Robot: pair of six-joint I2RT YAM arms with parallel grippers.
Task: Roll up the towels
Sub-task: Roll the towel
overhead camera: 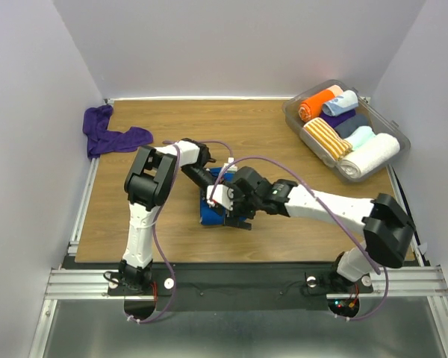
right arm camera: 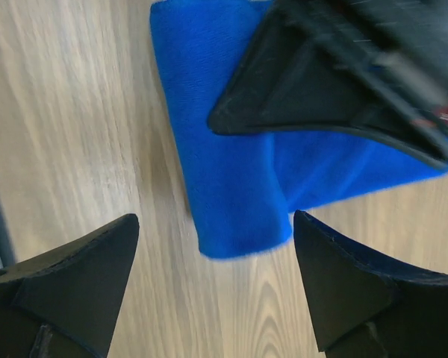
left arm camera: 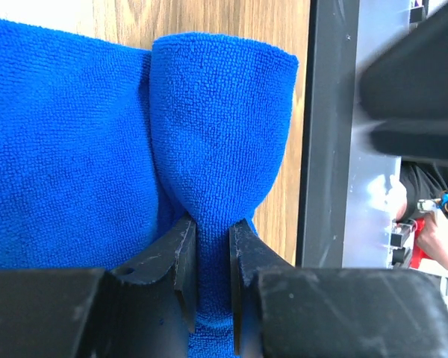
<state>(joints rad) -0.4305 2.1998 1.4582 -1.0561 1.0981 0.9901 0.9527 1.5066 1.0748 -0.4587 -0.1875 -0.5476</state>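
Royal blue towel lies near the middle of the table, mostly hidden under my two wrists in the top view. My left gripper is pinching a rolled-over fold of it. The cloth bulges into a fat loop beyond the fingers and narrows to a thin waist where the jaws press on it. The flat rest of the towel lies just beside that loop, on the left in the left wrist view. My right gripper is spread wide, one finger on either side of a corner of the towel, and it seems to hang just above the wood without touching the cloth. From overhead the arms cover so much that I cannot tell how far the strip is rolled. The dark purple towel lies crumpled in the far left corner of the table, well apart from both arms. A clear bin of rolled cloths stands in the far right corner.
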